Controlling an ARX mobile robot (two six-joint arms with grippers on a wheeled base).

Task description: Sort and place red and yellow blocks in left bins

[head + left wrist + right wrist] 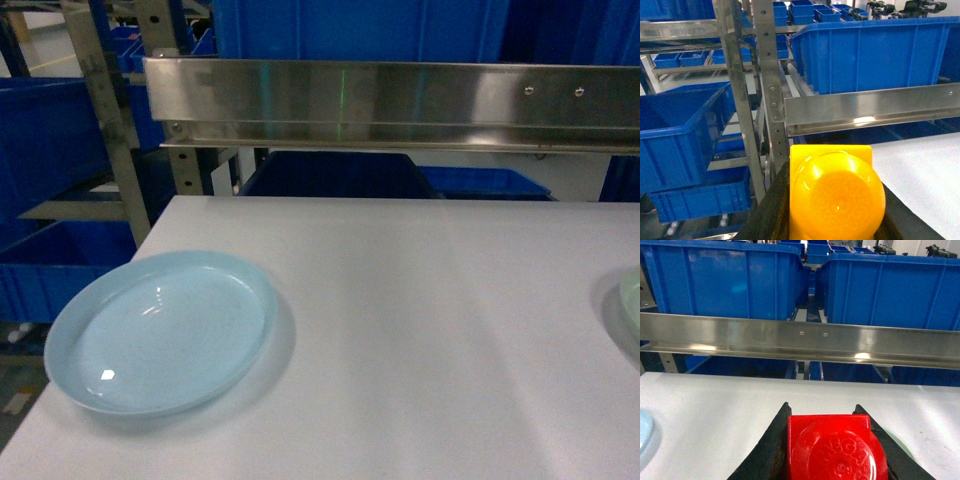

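claws both pinch bricks: left claw (pixel 832 210) yellow block (pixel 835 197), right claw (pixel 830 450) red block (pixel 835 450).

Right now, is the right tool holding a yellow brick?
No, in the right wrist view the right tool is shut on a red brick; the yellow brick sits in the left tool.

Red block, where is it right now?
In the right wrist view, the red block sits low and centre, between the right gripper's fingers above the white table.
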